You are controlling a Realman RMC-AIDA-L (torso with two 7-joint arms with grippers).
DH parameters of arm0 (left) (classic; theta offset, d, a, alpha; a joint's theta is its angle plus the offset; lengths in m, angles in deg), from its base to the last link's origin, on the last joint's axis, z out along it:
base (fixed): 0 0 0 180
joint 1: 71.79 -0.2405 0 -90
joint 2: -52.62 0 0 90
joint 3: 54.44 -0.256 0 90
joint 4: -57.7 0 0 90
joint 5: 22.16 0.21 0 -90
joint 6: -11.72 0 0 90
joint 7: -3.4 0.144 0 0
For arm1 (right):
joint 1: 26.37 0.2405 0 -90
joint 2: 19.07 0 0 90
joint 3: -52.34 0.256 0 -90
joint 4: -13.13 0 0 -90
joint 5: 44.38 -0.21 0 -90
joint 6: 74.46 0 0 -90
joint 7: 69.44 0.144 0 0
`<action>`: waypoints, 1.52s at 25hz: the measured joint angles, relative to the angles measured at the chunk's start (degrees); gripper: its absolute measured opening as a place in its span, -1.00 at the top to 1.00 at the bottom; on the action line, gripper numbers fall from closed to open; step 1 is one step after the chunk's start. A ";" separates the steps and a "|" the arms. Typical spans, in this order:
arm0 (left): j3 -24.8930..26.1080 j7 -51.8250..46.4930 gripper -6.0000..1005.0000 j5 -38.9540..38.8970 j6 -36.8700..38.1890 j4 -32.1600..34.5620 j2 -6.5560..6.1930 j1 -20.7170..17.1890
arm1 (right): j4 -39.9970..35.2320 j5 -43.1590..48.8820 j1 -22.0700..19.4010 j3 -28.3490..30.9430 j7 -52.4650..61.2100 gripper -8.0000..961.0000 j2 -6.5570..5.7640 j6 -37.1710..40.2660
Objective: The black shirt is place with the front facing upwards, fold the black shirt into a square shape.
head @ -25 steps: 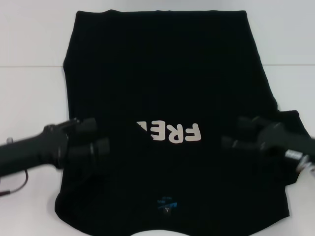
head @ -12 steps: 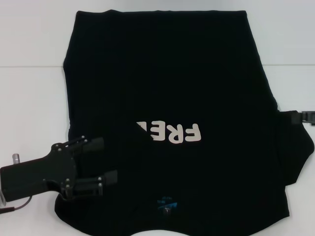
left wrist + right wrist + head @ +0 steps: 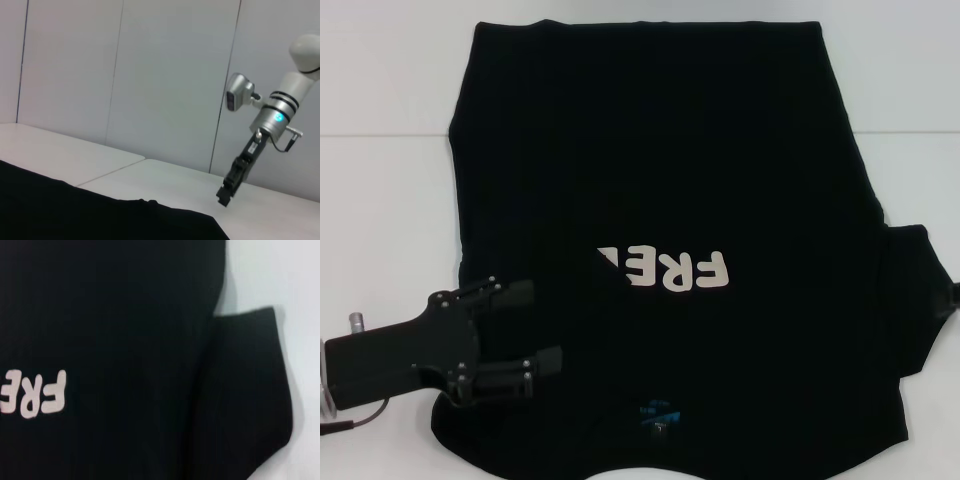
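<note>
Fold barely begun: my left gripper (image 3: 528, 325) hovers agape, empty, over black shirt (image 3: 660, 170); next, pinch the right sleeve edge.

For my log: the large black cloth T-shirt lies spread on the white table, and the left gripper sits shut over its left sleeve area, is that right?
Not quite: the left gripper is open, its two fingers apart, as the head view shows. The large black cloth T-shirt does lie spread on the white table, with that gripper over its left sleeve area.

Black shirt (image 3: 75, 212) on white table (image 3: 165, 175), right gripper (image 3: 226, 192) above
</note>
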 joint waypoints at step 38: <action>0.00 -0.53 -0.84 0.23 0.12 -0.10 0.02 0.35 | 12.70 -0.16 4.40 -0.82 -2.49 -0.96 -0.32 -9.33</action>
